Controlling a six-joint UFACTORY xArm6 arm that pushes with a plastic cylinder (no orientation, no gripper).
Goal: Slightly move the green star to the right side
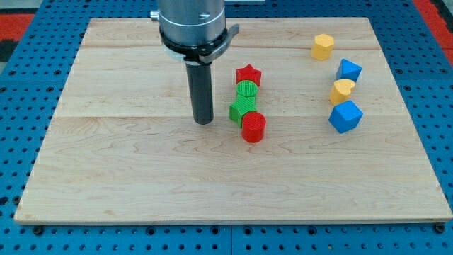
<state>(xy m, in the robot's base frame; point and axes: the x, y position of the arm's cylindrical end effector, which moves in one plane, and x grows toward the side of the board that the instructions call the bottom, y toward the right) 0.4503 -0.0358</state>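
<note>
Nearest the camera is bare wooden board (212,191), nothing on the lower part of the frame. First object up from there is the red cylinder (253,127), a bit right of centre.

You've got a tight column here, frame centre, bottom to top: red cylinder, green star (239,110), green cylinder (247,91), red star (248,74). All four look touching or nearly so. The green star is your target; it's partly hidden by the red cylinder in front and the green cylinder behind, so only its left points show clearly.

My tip (204,122) sits just beside the green star on its left, apart from it by a thin gap, roughly level with it. That placement makes sense: to shove the star toward the right of the frame you'd want the rod on its left. No hand on this rig, just a plain rod, so there's no open or closed state to report.

Watch out: the star is wedged between neighbours. Likely a rightward push drags the red cylinder or green cylinder along too. Task says slightly, so a short nudge is probably all it needs.

Upper right of the frame, well apart from the column: yellow hexagonal block (323,47) at top, blue block (348,70) below it, second yellow block (342,91), then larger blue block (345,116). None are in the push path, I'd judge.

Push not yet started.
</note>
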